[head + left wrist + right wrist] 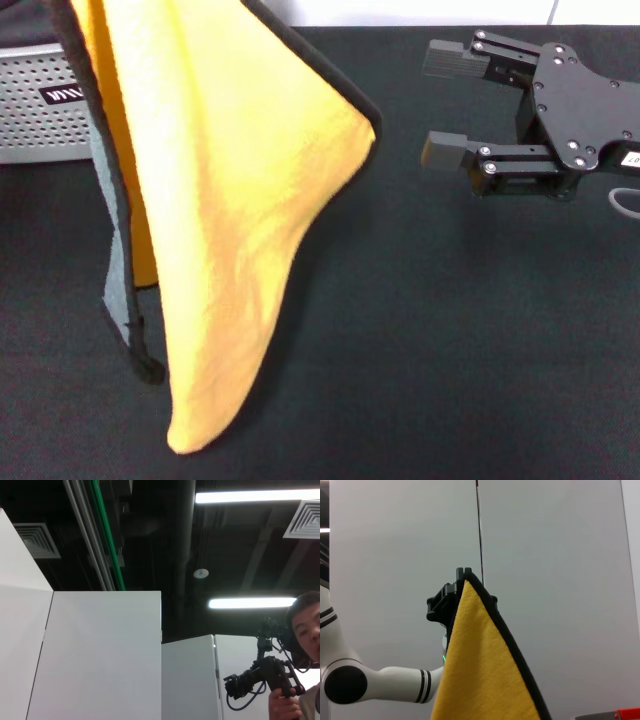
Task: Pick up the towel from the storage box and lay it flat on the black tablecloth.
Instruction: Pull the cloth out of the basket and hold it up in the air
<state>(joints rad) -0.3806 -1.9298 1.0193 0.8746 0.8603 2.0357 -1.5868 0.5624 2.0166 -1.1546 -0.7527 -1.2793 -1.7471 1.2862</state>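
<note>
The head view showed the towel [240, 200] hanging in the air above the black tablecloth [450, 350], its top cut off by the frame, so the grip on it lay out of sight there. Only the right wrist view showed that grip: the left gripper [462, 580] pinched the towel's top corner, the cloth falling away below its closed jaws. The left wrist view showed neither, only ceiling lights, white panels and a person [305, 645] holding a camera rig [260, 677].

The right gripper [445, 105] hovered over the tablecloth close to the towel, its 2 fingers spread wide and holding nothing.

The towel hung in loose folds, its orange-yellow face outward, a strip of grey reverse and the black stitched border showing along 1 edge. The storage box [40, 105] stood behind the towel, partly hidden by it.
</note>
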